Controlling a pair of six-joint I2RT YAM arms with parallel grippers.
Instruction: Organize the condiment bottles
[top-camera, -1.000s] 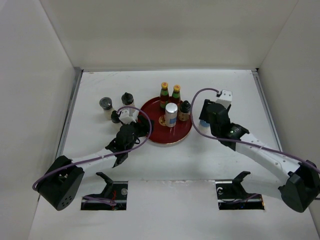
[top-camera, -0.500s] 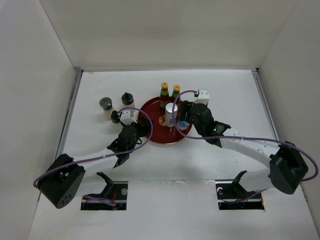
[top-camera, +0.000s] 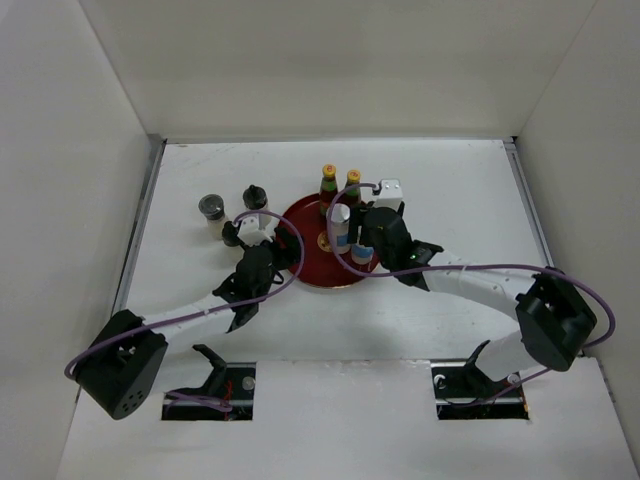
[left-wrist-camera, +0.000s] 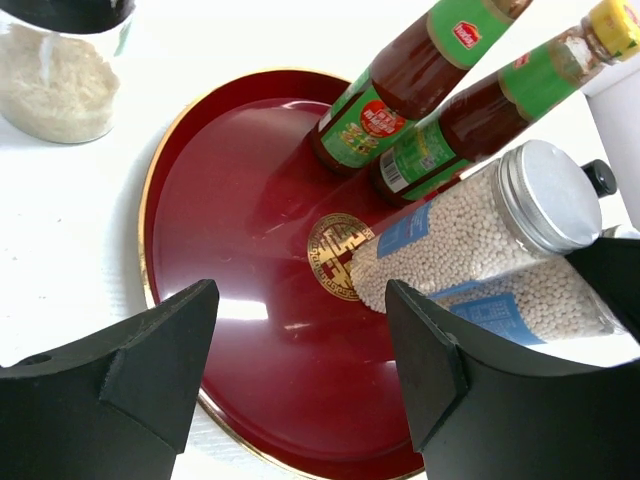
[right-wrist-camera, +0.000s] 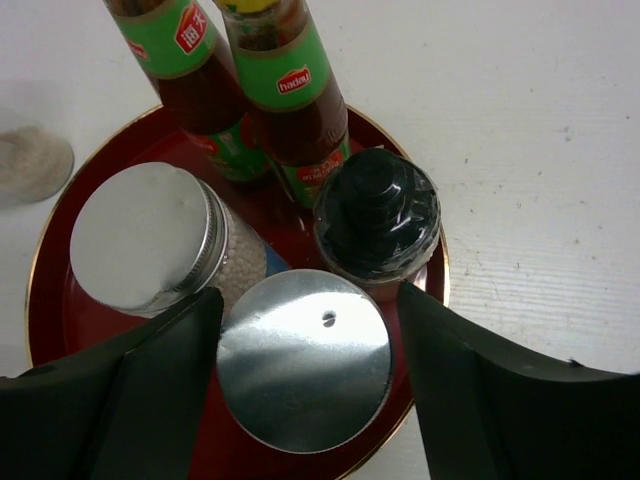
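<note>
Change: I'm bringing the right gripper (right-wrist-camera: 307, 305) in from the right, over the red tray (right-wrist-camera: 45, 300).
Shaker: the silver-lidded shaker (right-wrist-camera: 305, 362) is now sitting on the tray beside its twin (right-wrist-camera: 145, 235).
Right fingers: flanking the lid closely; I cannot tell if they're gripping.
Left gripper (left-wrist-camera: 300, 300): hovering half-open, empty.
Remaining: the jars (top-camera: 211, 208) left of the tray are waiting.

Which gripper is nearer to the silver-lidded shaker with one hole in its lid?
Right. The right gripper straddles the shaker; the left gripper sits at the red tray rim opposite.
</note>
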